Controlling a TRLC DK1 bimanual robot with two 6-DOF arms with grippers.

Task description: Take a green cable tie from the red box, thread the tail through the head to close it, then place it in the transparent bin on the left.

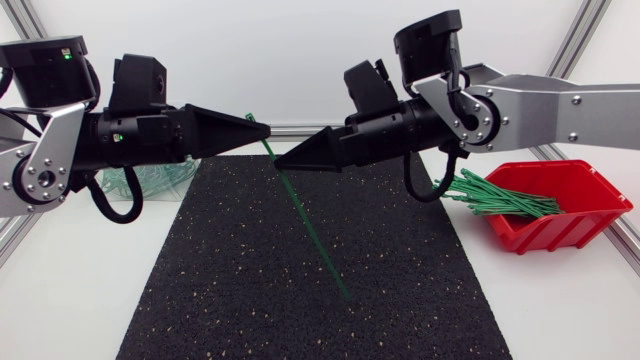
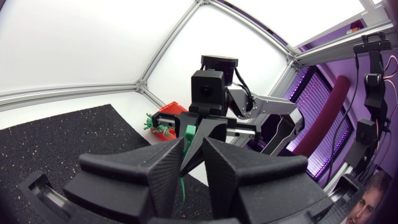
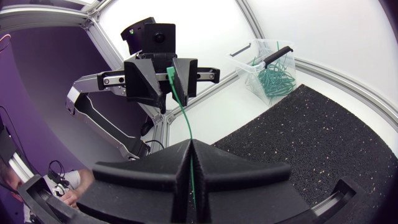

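Cable tie (image 1: 304, 215) is out of the red box (image 1: 560, 230), my left jaws clenched on its head, my right jaws gripping its strap, with threading and the clear bin (image 3: 249, 71) to come.

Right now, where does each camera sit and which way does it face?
Head view: above the table, looking down; left end effector and right end effector on the green cable tie.
Left wrist view: on left arm, facing right arm and red box; own fingers.
Right wrist view: on right arm, facing left arm and transparent bin; own fingers.
All share the green cable tie.
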